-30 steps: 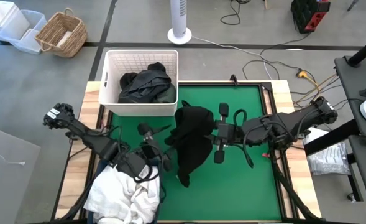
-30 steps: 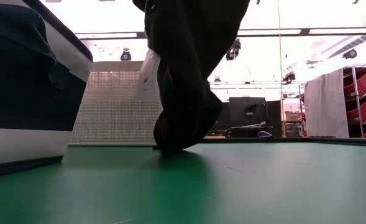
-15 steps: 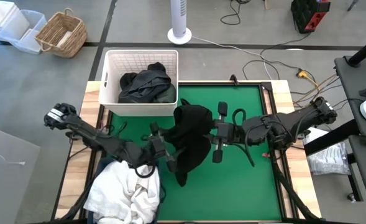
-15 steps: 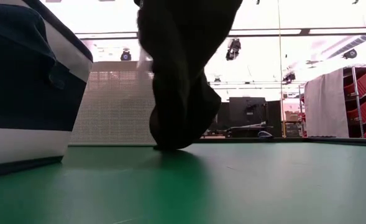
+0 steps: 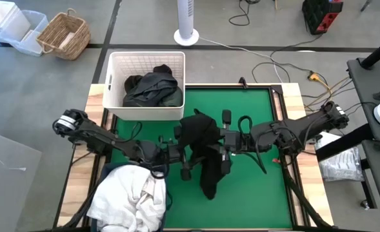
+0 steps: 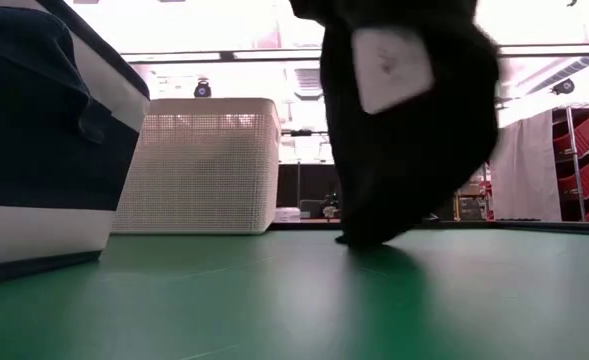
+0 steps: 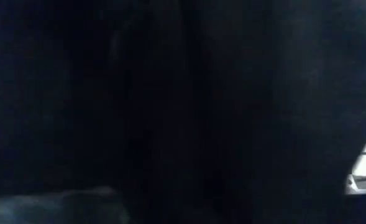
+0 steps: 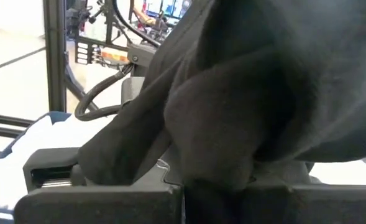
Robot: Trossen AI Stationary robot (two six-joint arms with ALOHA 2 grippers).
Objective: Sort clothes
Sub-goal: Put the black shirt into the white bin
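A black garment hangs over the middle of the green mat, and a white label shows on it. My right gripper is shut on it, reaching in from the table's right. My left gripper is right against the garment's left side, and black cloth fills its wrist view. More dark clothes lie in the white lattice basket at the far left. White clothes are piled in the navy bin at the near left. My right gripper holds the black garment by a bunched upper part, coming level from the table's right. The cloth drapes over the fingers and hides the place of contact. The garment hangs slack below, with its lower end touching the mat.
The basket stands against the mat's far left corner and the navy bin sits at the near left corner. The mat's right half is bare green. Wooden table edges border the mat, and cables lie on the floor beyond the far edge.
My left gripper has moved toward the table's right, from beside the navy bin up to the black garment. The hanging garment has shifted toward the table's right, its lower end still brushing the mat.
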